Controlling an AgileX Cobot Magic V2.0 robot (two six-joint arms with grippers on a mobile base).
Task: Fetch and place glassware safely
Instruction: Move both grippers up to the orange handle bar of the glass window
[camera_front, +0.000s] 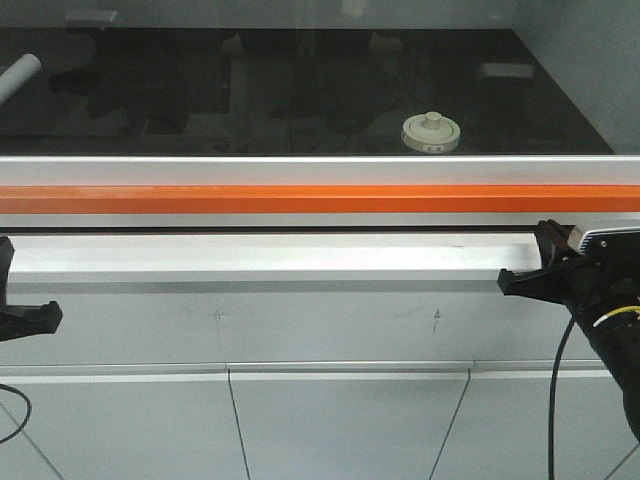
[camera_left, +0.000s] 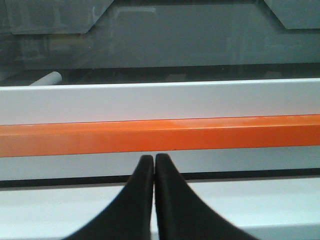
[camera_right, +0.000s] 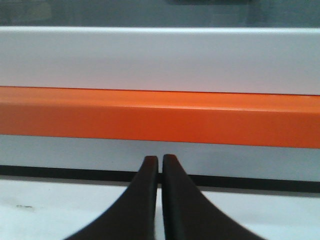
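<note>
Glassware (camera_front: 431, 133), a small squat jar, stands on the dark tabletop (camera_front: 300, 100) inside the enclosure, right of centre and close to the front edge. Its round cream-white lid is on, knob upward, with a small mark on the rim facing the camera. No clear body can be seen, so what the jar holds, if anything, cannot be told.

A white cylinder tube (camera_front: 20, 75) lies tilted at the far left of the same tabletop, well apart from the jar; the left wrist view also catches its end behind the rail.

An orange bar (camera_front: 300, 198) runs the full width below the rail, and under it lies a pale ledge (camera_front: 250, 255) above grey cabinet fronts (camera_front: 340, 420).

The left tool (camera_left: 154, 157) has its two black fingers pressed together with nothing between them, pointing at the orange bar. The right tool (camera_right: 160, 159) is likewise closed and holds nothing, facing the same bar. Both hang outside the enclosure, in front of the ledge, at the far left and far right, well apart from the jar.
</note>
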